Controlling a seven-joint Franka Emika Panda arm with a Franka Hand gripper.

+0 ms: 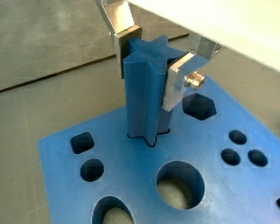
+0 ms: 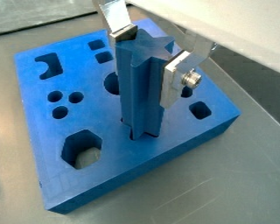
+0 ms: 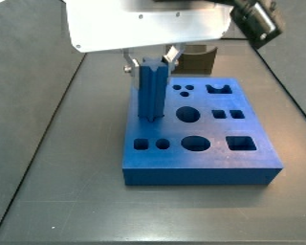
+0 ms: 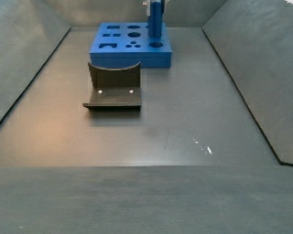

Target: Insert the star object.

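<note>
Star object: the star object (image 1: 146, 92) is standing upright mid-frame in both wrist views, its foot sitting in a hole of the blue block (image 2: 60, 179); likely light, stiff plastic, smooth and a little slippery
Hold: the ridged upper end looks best for gripping, flats against pads
Gripper: the gripper (image 1: 150, 57) is pinching the peg's top between silver plate fingers (image 2: 178, 74)
Block: matte, with round, square and hexagonal holes
Fixture: the fixture (image 4: 113, 87) is standing just in front of the block, left of centre in a side view
</note>
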